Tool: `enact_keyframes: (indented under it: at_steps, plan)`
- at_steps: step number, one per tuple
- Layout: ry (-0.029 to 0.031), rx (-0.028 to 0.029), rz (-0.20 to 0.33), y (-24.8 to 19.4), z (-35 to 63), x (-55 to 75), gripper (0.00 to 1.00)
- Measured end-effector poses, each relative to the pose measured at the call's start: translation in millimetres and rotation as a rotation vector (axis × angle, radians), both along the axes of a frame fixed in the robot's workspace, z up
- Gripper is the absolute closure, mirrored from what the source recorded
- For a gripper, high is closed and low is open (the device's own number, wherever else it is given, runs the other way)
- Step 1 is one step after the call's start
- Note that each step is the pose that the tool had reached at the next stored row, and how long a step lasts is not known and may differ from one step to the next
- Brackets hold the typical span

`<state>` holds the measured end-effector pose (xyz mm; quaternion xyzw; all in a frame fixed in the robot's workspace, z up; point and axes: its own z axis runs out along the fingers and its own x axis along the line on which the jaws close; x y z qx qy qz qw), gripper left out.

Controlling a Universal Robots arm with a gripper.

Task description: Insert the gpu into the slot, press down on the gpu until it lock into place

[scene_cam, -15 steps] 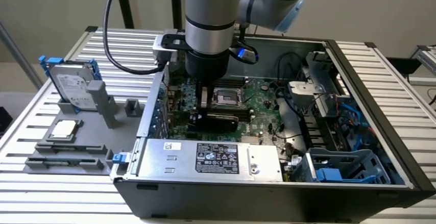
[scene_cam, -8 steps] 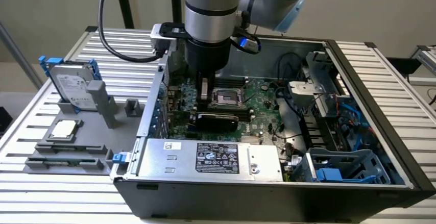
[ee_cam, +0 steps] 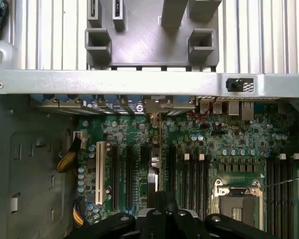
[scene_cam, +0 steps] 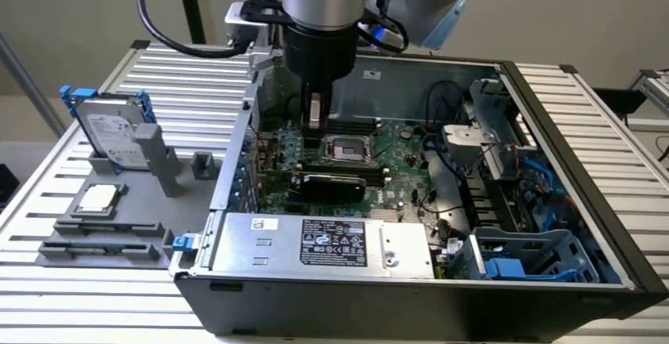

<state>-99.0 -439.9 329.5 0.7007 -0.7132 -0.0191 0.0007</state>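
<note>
— How far along are you?

— The gpu [scene_cam: 329, 185] stands upright on its long edge on the motherboard [scene_cam: 403, 191], just beside the CPU socket [scene_cam: 350, 150], on the side of it nearer the exterior camera. It sits level along its length, so I judge it is in the slot, or very nearly. Whether it has been pressed down far enough to lock, I can't say.

— And your hand?

— My gripper [scene_cam: 312, 134] hangs close to the CPU socket, on the exterior view's left of it, over the card's top edge. It is closed, but I cannot tell whether it is touching the card at all.

— What can't you make out?

— The slot is hidden under the card's lower edge. From my wrist, the thin pale strip running out from under the gripper [ee_cam: 162, 201], well apart from the CPU socket [ee_cam: 236, 204], is probably the gpu [ee_cam: 155, 172] seen edge-on, but I wouldn't swear to it.
</note>
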Motion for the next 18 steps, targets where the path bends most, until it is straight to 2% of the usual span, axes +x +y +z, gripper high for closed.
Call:
enact_keyframes:
  at_steps: [6,18]
  plan:
    - [0.0004,-0.0002,0.0,0.0,23.6,0.2,0.89]
    - [0.0004,-0.0001,0.0,0.0,25.2,0.2,0.89]
